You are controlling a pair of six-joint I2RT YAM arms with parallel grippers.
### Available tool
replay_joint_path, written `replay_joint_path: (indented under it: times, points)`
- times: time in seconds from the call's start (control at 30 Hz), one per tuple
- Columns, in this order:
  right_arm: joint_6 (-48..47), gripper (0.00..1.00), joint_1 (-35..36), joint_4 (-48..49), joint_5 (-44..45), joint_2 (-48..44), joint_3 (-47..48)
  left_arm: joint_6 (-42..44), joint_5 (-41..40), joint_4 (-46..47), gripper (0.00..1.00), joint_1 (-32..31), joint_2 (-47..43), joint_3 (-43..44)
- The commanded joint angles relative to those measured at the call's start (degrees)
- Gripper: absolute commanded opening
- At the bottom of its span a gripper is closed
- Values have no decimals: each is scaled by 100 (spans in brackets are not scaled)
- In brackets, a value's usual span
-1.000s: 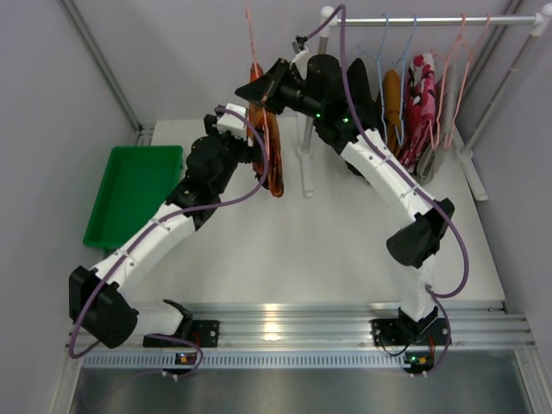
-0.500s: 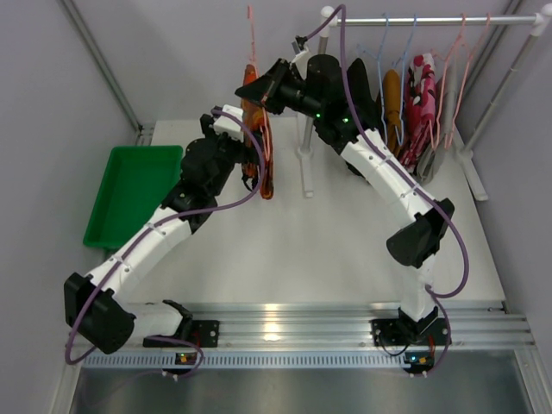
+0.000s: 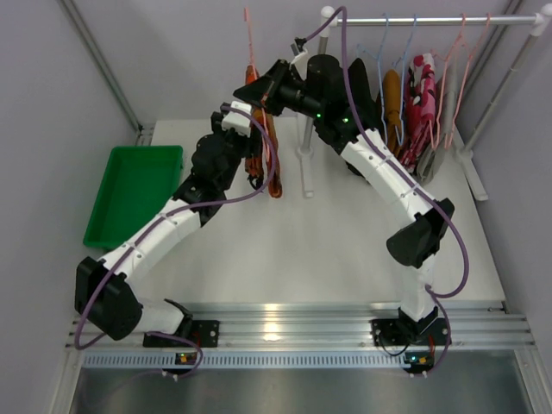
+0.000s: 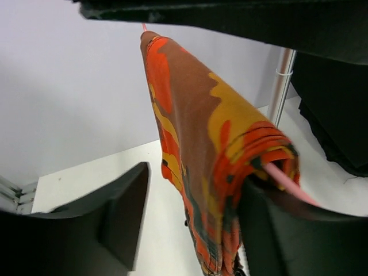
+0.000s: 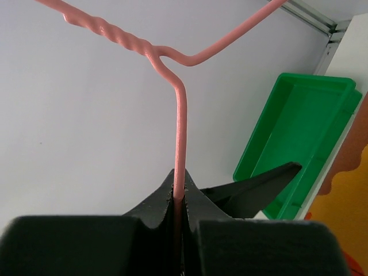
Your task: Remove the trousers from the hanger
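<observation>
The orange trousers with dark pattern point(image 3: 273, 168) hang folded over a pink hanger point(image 3: 249, 39) held in the air left of the rack. My right gripper point(image 3: 256, 86) is shut on the hanger's wire neck point(image 5: 179, 126), pinched between the fingertips point(image 5: 179, 198). My left gripper point(image 3: 252, 162) is open, one finger on each side of the hanging trousers point(image 4: 213, 149). In the left wrist view the gripper point(image 4: 195, 224) straddles the cloth, and the pink hanger bar point(image 4: 284, 181) pokes out of the fold by the right finger.
A green tray point(image 3: 134, 194) sits at the table's left and shows in the right wrist view point(image 5: 299, 138). The rack rail point(image 3: 431, 19) at the back right holds black point(image 3: 362, 95), mustard point(image 3: 391, 103) and red-pink floral point(image 3: 420, 108) trousers. A white rack post point(image 3: 304, 164) stands just right of the orange trousers.
My left arm has reached farther back and to the right, bringing its open fingers around the orange trousers, which swung a little. My right gripper has kept its hold on the hanger.
</observation>
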Motion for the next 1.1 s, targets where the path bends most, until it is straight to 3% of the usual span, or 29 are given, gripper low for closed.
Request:
replay_joint_path:
  times: [0.0, 0.13, 0.17, 0.23, 0.43, 0.7, 1.07]
  points:
    - [80, 0, 98, 1011, -205, -732, 270, 110, -186, 455, 60, 13, 36, 278]
    - [98, 0, 98, 1011, -205, -750, 217, 39, -37, 324, 35, 22, 53, 374]
    - [72, 0, 107, 1002, -196, -767, 208, -31, -19, 149, 18, 22, 44, 427]
    - [-42, 0, 98, 940, -144, -785, 191, -92, 43, 8, 1, 13, -8, 515]
    - [-770, 0, -7, 616, 154, -864, -160, -488, 17, -581, 0, 13, -517, 708]
    - [-1158, 0, -183, 492, 111, -1110, -1338, -1093, 113, -1329, 0, 13, -1089, 1323]
    - [-2019, 0, -192, 238, 822, -987, -1418, -1560, 578, -1856, 0, 13, -1353, 2017]
